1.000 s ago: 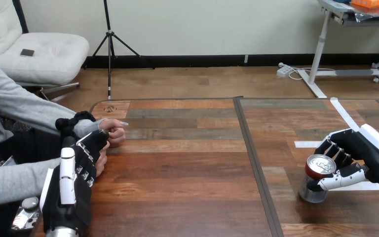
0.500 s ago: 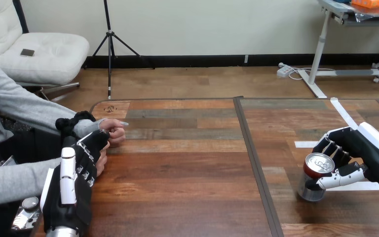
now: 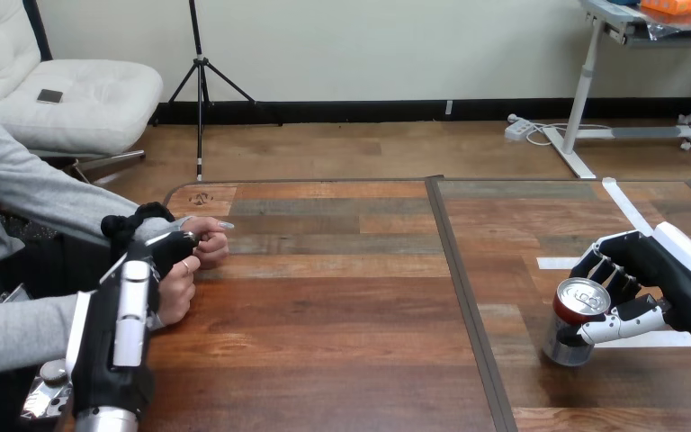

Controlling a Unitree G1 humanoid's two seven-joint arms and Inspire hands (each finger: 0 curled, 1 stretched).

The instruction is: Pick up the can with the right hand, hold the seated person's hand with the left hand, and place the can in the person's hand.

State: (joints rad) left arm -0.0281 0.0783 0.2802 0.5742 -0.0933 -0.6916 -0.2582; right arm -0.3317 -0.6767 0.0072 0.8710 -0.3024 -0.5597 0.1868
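Observation:
A silver can with a red top (image 3: pixel 574 322) stands on the right half of the wooden table (image 3: pixel 342 297). My right hand (image 3: pixel 657 274) is shut on it, fingers behind and thumb across the front. My left hand (image 3: pixel 124 324) is at the table's left edge, turned on its side. Its fingers (image 3: pixel 176 244) are fairly straight and reach between the person's two hands. The person's nearer hand (image 3: pixel 176 290) lies against my left hand's right side. The person's farther hand (image 3: pixel 209 239) rests just beyond my fingertips. I see no fingers curled round either hand.
The person's grey-sleeved arms (image 3: pixel 27 193) come in from the left edge. White tape strips (image 3: pixel 628 209) lie on the table's right part, behind and under my right hand. A dark seam (image 3: pixel 462 288) divides the tabletop.
My left hand has turned a little and risen slightly between the person's hands. My right hand and the can have hardly moved.

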